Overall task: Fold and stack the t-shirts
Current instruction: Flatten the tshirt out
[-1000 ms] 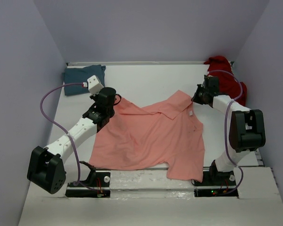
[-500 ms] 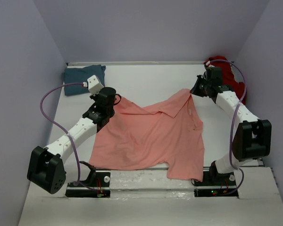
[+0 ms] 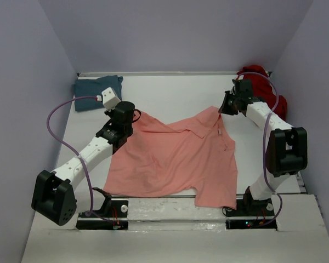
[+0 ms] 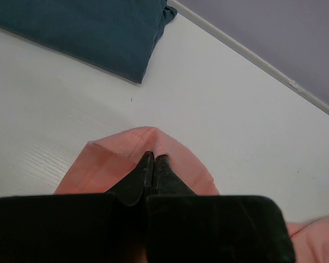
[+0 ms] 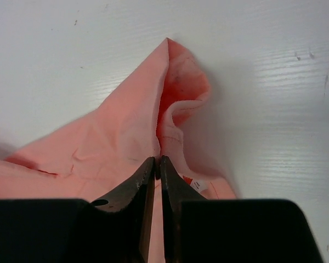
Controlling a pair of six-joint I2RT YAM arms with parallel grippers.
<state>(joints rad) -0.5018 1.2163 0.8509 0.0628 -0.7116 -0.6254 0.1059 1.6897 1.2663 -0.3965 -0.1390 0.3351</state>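
A salmon-pink t-shirt lies spread across the middle of the table, partly crumpled. My left gripper is shut on a fold at the shirt's upper left edge. At the shirt's upper right corner, my right gripper pinches a raised fold, its jaws almost together. A teal t-shirt lies folded at the back left corner. A dark red t-shirt is bunched at the back right, behind the right arm.
Purple walls enclose the white table on three sides. The arm bases stand at the near edge, where the pink shirt's hem hangs over. A purple cable loops off the left arm.
My right gripper carried the pink shirt's upper right corner farther back, then came slightly toward the near side. The left arm has not moved.
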